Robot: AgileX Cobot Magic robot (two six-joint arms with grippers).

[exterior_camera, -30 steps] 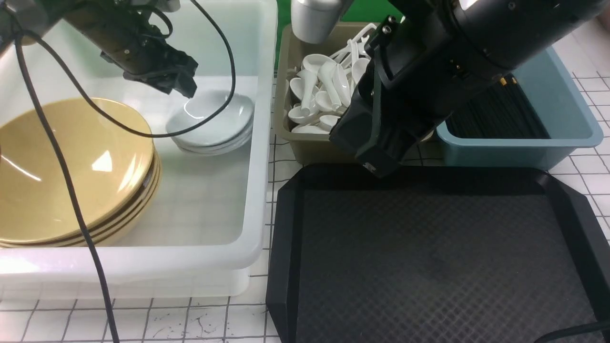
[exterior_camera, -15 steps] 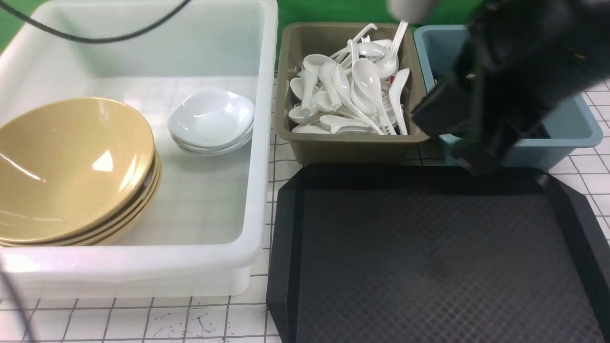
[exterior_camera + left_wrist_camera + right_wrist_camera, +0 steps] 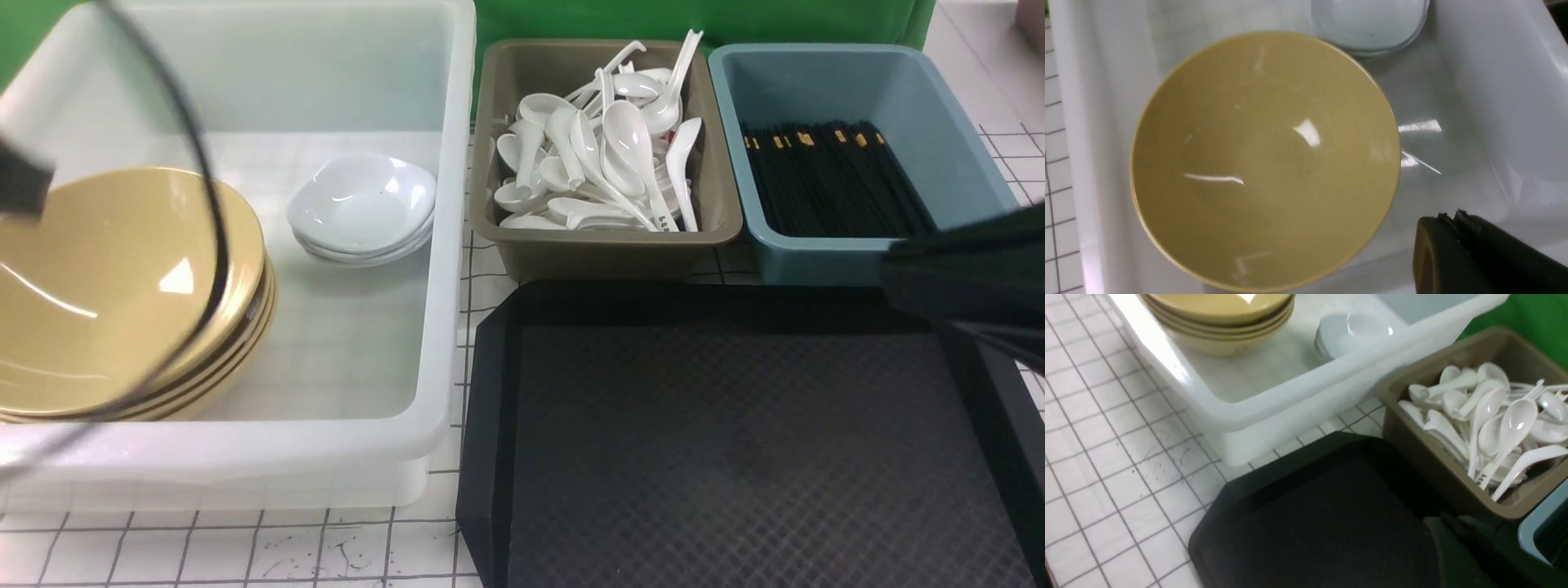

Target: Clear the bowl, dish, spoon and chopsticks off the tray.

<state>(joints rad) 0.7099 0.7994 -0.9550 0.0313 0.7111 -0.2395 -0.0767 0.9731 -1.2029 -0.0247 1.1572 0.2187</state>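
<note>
My right jaws hover at the tray's point(image 3: 735, 457) right rim, my left jaws over the bowl point(image 3: 106, 286) stacked in the white tub point(image 3: 449, 245); their spread I cannot tell. Farther: dish point(image 3: 363, 200) beside it, spoon point(image 3: 645, 175) in the brown bin point(image 3: 604, 253), chopsticks point(image 3: 833, 175) in the blue bin point(image 3: 816, 261).

White surface point(image 3: 98, 547) underneath, ruled into squares by thin dark lines, with a few dark scuff marks point(image 3: 347, 559) on the near side. Behind it all, a plain green backdrop point(image 3: 775, 20), evenly and brightly lit.
</note>
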